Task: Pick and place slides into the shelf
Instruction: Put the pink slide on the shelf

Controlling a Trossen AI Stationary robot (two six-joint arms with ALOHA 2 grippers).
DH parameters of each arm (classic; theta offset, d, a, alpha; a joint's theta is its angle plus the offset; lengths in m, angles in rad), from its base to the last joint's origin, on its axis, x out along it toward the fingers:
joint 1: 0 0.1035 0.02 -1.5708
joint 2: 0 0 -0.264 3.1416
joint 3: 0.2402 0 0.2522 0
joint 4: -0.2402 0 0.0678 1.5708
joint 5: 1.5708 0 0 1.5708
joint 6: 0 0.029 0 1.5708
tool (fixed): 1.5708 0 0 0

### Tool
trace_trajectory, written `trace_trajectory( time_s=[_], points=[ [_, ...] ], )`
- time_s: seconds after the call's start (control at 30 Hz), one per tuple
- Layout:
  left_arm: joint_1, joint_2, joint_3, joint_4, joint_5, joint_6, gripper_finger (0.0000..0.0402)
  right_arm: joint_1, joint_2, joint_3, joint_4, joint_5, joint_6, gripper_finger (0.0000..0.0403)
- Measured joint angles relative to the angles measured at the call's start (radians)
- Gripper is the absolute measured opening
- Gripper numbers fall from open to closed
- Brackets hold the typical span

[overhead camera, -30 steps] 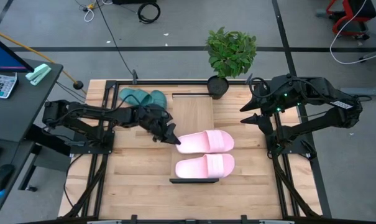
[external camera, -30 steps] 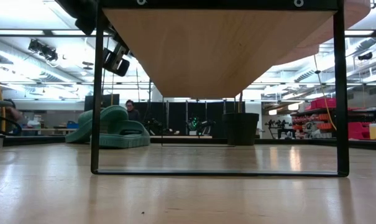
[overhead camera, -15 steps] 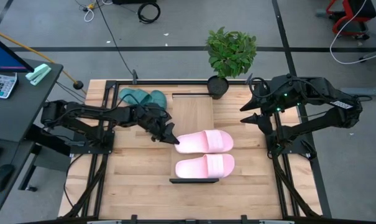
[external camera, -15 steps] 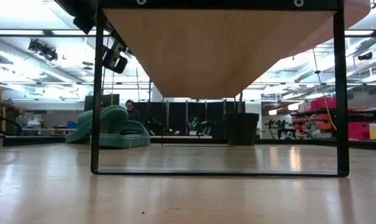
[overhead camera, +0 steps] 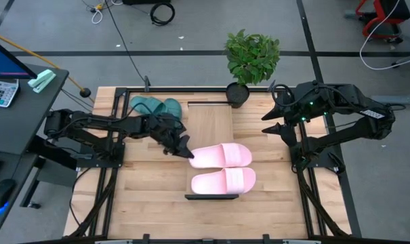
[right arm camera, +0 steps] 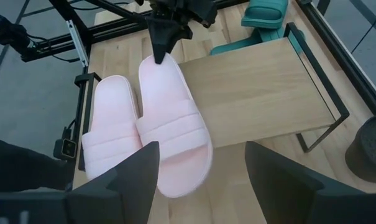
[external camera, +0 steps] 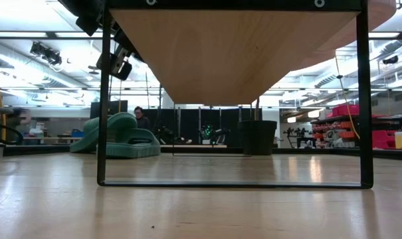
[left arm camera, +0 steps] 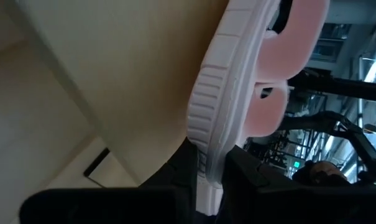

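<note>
My left gripper (overhead camera: pixel 186 150) is shut on the heel end of one light pink slide (overhead camera: pixel 223 155), which lies across the shelf (overhead camera: pixel 210 122), a long light wood board on a dark metal frame. Its toe reaches past the board's right edge. Whether its sole rests on the board I cannot tell. The second pink slide (overhead camera: pixel 223 180) lies on the shelf beside it, nearer the near end. Two teal slides (overhead camera: pixel 155 106) sit on the table at the far left, soles down. My right gripper (overhead camera: pixel 272 120) hovers open to the right of the shelf. My left gripper pinches the pink slide's heel rim (left arm camera: pixel 207 163) between its two fingers (left arm camera: pixel 183 169), one on the sole side and one on the footbed side. The fingers come from the table's left, slanting down, along the slide's length. The slide stays about level over the shelf board (left arm camera: pixel 125 81).
A potted plant (overhead camera: pixel 252 57) stands at the far edge just past the shelf's far right corner, its pot (overhead camera: pixel 237 93) close to the board. In the low view the shelf board (external camera: pixel 234 53) stands raised on thin dark legs (external camera: pixel 102 99). Bare tabletop (overhead camera: pixel 150 183) lies left of the shelf.
My left gripper has drawn back a little toward the table's left edge, staying shut, and the held pink slide has slid with it the same small way across the shelf. The right arm has kept still.
</note>
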Motion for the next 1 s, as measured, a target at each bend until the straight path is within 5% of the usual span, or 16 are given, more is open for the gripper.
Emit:
trace_trajectory(
  time_s=[1.0],
  points=[
    [0.009,0.019,0.001,-0.021,-0.044,0.054,0.0051,0.0,0.0,0.0,0.001,0.011,-0.002,0.0244]
  ],
)
